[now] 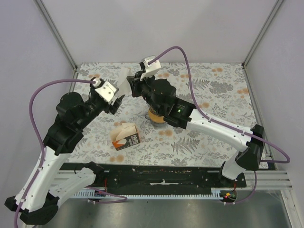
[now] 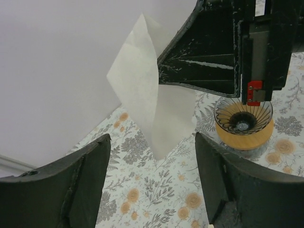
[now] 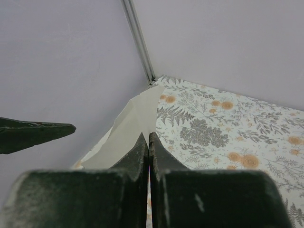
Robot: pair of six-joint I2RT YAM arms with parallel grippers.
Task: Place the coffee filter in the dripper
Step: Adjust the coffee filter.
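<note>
The coffee filter (image 1: 124, 85), thin white folded paper, hangs in the air pinched by my right gripper (image 1: 131, 86), which is shut on its edge. It shows in the right wrist view (image 3: 128, 137) at the closed fingertips of that gripper (image 3: 148, 136), and in the left wrist view (image 2: 142, 90). My left gripper (image 1: 116, 101) is open and empty just below and near the filter; the filter's lower point hangs between its fingers (image 2: 90, 171) without touching them. The dripper (image 2: 243, 115), a clear glass cone, sits in a tan ring (image 2: 244, 138) on the table, mostly hidden under the right arm in the top view (image 1: 155, 117).
An orange, white and black carton (image 1: 126, 136) lies on the floral table (image 1: 213, 90) in front of the dripper. White walls and metal corner posts (image 3: 138, 40) close in the back and sides. The right arm (image 1: 209, 124) crosses the middle of the table.
</note>
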